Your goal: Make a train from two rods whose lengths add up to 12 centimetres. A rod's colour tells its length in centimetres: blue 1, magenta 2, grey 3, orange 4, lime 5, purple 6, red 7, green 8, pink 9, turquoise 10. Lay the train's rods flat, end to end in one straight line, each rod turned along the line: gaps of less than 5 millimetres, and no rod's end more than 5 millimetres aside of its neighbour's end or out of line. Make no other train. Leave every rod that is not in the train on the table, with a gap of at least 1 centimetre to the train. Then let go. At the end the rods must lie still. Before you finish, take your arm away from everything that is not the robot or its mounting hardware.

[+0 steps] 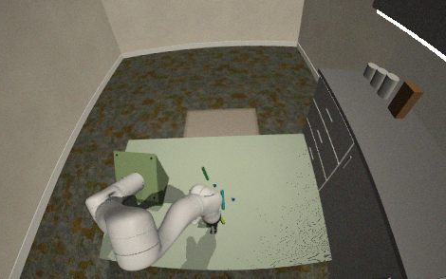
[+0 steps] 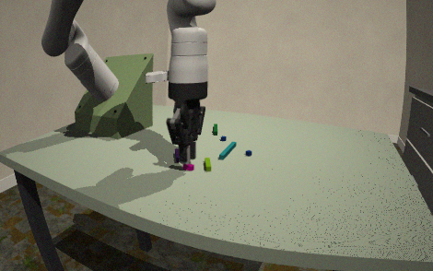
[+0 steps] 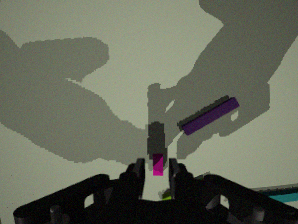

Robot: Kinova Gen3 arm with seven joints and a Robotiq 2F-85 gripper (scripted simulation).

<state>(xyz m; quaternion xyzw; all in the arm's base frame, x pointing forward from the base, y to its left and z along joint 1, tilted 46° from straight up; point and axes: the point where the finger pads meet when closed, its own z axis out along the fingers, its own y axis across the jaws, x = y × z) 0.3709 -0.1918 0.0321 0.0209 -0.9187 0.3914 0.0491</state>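
Observation:
My gripper [image 1: 213, 232] [image 2: 189, 159] [image 3: 156, 168] is partly open, low at the table, its fingers on either side of the magenta rod [image 2: 188, 167] [image 3: 158, 165], with a gap showing on both sides in the wrist view. The turquoise rod [image 1: 223, 199] [image 2: 228, 150] [image 3: 286, 197] lies flat, apart from the magenta one. The lime rod [image 1: 222, 220] [image 2: 207, 164] [image 3: 166, 197] lies between them. The purple rod [image 2: 177, 155] [image 3: 212, 116] lies beside the gripper; the top view does not show it or the magenta rod.
A green rod [image 1: 205, 173] [image 2: 215, 129] lies farther back. One blue rod [image 1: 214, 185] [image 2: 223, 138] lies near it, another blue rod [image 1: 233, 199] [image 2: 249, 153] to the right of the turquoise one. A green slanted block [image 1: 134, 171] [image 2: 137, 101] stands at the table's left.

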